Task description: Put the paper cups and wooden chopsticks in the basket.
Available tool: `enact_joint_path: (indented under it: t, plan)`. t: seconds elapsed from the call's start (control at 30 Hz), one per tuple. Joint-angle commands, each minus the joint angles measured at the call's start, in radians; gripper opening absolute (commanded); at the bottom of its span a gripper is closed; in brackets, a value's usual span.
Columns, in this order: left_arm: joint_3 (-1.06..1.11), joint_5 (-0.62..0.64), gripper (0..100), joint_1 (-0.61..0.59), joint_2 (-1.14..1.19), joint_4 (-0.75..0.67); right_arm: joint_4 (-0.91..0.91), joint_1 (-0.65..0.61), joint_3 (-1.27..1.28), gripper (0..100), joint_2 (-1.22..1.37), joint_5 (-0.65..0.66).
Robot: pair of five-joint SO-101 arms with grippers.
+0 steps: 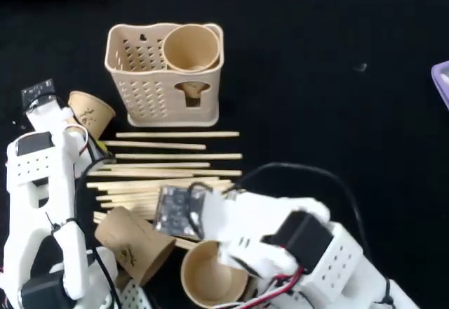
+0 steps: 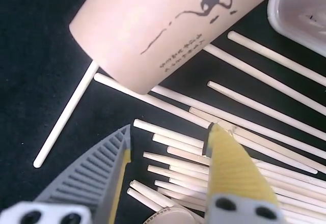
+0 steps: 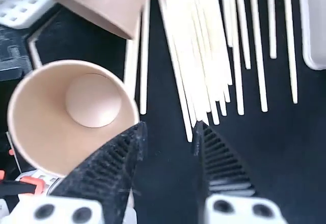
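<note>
The beige perforated basket [image 1: 151, 77] stands at the back with one paper cup [image 1: 191, 48] inside it. A second cup [image 1: 91, 112] lies on its side just ahead of my left gripper [image 2: 170, 142], which hangs open over the left ends of the wooden chopsticks [image 1: 168, 168]. That same cup [image 2: 168, 25] lies beyond the left fingertips. Two more cups sit at the front: one on its side [image 1: 133, 242], one with its mouth showing [image 1: 210, 275]. My right gripper [image 3: 168, 135] is open, beside the open-mouthed cup [image 3: 71, 117] and short of the chopsticks' ends [image 3: 204, 46].
Black cloth covers the table. White arm bases and a perforated white plate [image 1: 133, 295] crowd the front left. A purple object [image 1: 442, 81] sits at the right edge. The basket's corner [image 2: 305, 10] lies past the chopsticks.
</note>
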Motion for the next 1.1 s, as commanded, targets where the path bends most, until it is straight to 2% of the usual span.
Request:
enact_joint_path:
  t: [0.0,0.33,0.63,0.9,1.07]
  plan:
    - [-0.012,0.002,24,0.004,-0.018,-0.012,0.023,-0.089,-0.005,15.6,0.047,-0.003]
    - [-0.012,0.002,24,0.004,-0.021,-0.012,0.018,-0.245,-0.004,15.6,0.254,-0.020]
    - [-0.012,0.002,24,0.002,-0.028,-0.006,0.006,-0.236,0.008,15.2,0.292,-0.026]
    - [-0.012,0.002,24,0.002,-0.028,-0.003,-0.078,-0.236,0.105,14.8,0.285,-0.026]
    - [-0.012,0.002,24,0.002,-0.028,-0.003,-0.075,-0.238,0.101,0.8,0.285,-0.026]
